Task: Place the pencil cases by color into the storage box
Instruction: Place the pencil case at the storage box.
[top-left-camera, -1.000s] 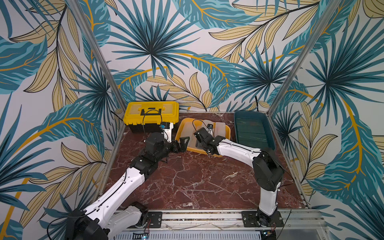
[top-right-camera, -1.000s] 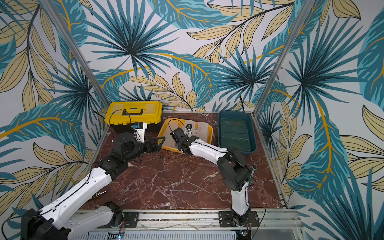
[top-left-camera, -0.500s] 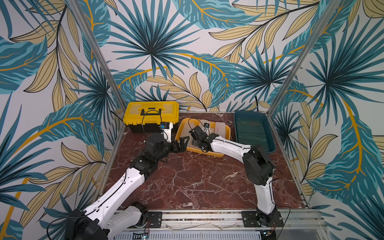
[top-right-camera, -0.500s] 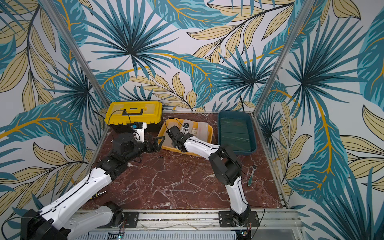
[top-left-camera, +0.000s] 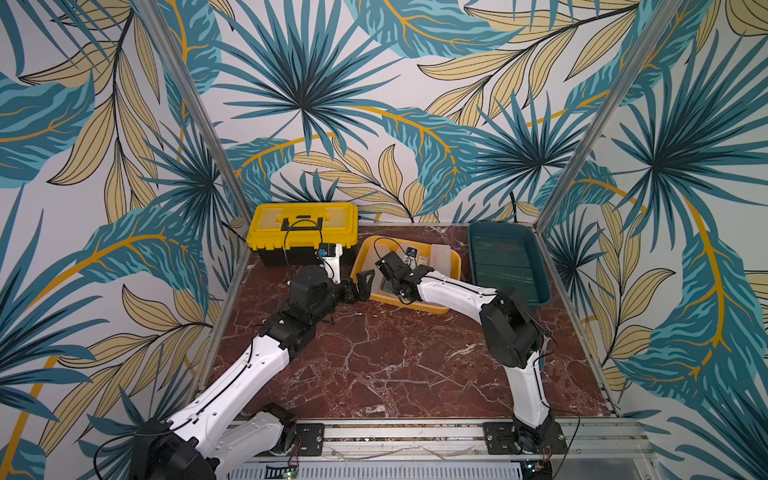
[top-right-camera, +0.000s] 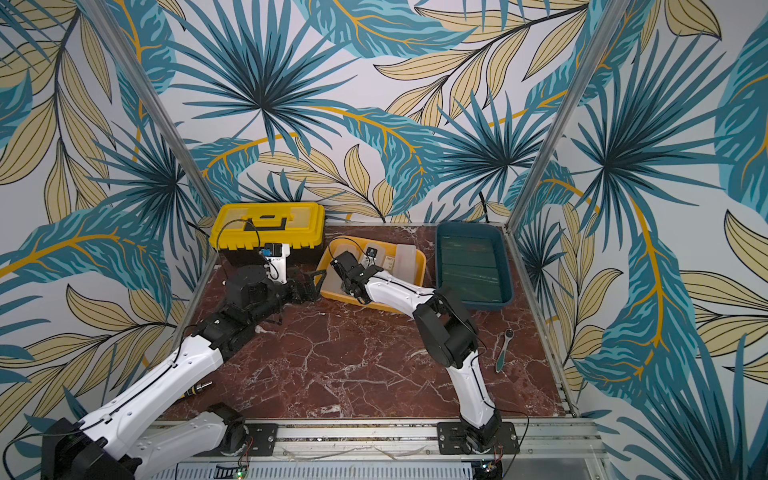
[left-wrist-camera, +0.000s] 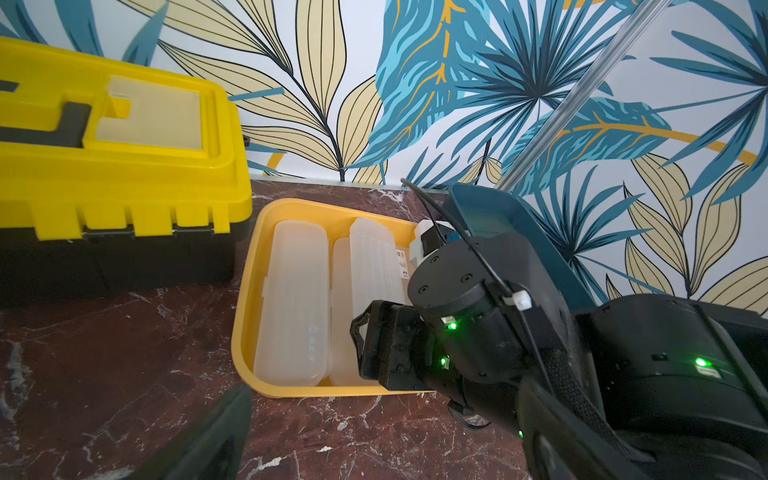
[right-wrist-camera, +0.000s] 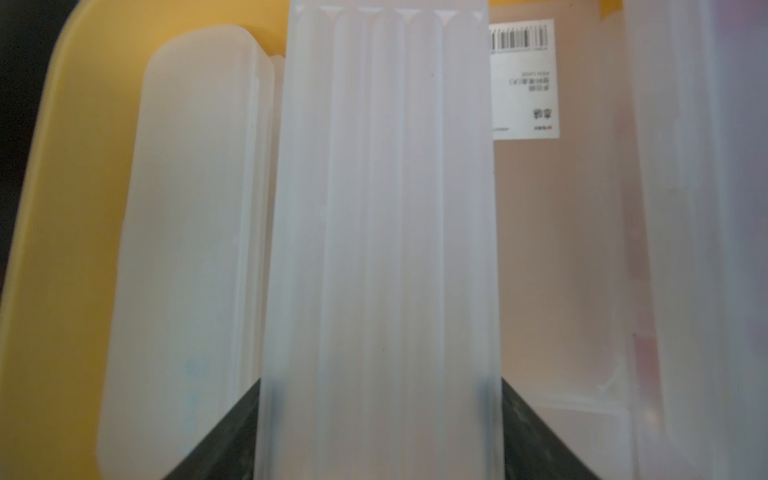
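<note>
Progress looks late: dark green cases (top-left-camera: 505, 266) fill the teal tray (top-left-camera: 541, 266) right of centre in both top views, and frosted cases (left-wrist-camera: 291, 299) lie in the yellow tray (top-left-camera: 457, 266) mid-frame. The right tool (right-wrist-camera: 380, 432) grips a ribbed frosted case (right-wrist-camera: 382, 208) over it. The left tool (top-left-camera: 362, 284) gapes empty alongside.

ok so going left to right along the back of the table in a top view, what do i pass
toolbox → yellow tray → teal tray
</note>
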